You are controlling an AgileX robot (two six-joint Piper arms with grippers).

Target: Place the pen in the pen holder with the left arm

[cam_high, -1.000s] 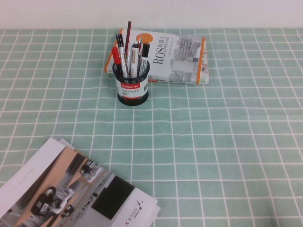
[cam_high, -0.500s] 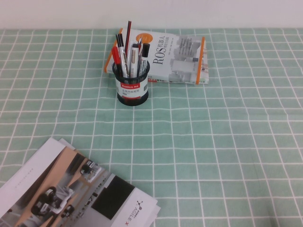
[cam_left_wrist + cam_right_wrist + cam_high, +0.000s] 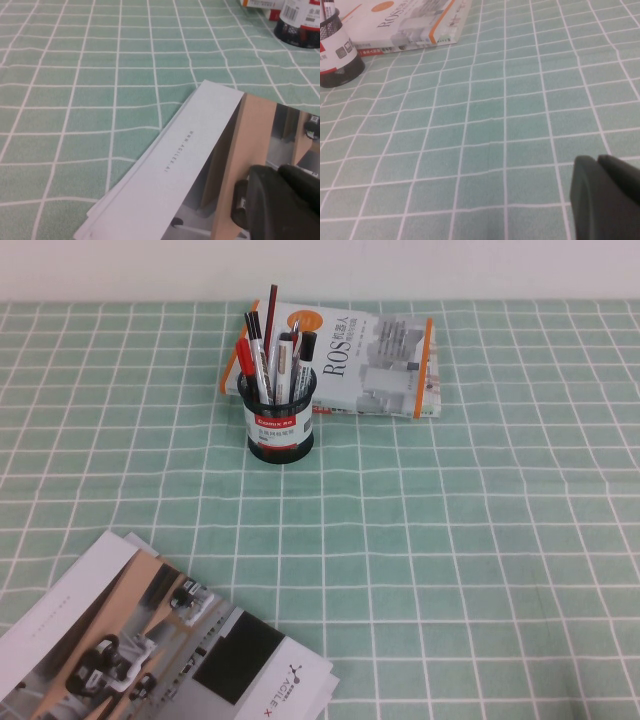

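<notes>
Already the white-barrelled, black-capped pen (image 3: 295, 362) stands in the black mesh pen holder (image 3: 281, 420); the left gripper (image 3: 280, 202) rests over the magazine (image 3: 200, 165) and the right gripper (image 3: 607, 197) low over the tablecloth, both grippers shut; nothing further needed.

Black wire-mesh pen holder (image 3: 281, 420), glossy paper book (image 3: 368, 360), cloth tablecloth (image 3: 450, 540)

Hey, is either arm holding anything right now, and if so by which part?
Nothing is held. The left gripper hangs over the brochure, the right gripper over bare tablecloth; the pen stands in the pen holder.
</notes>
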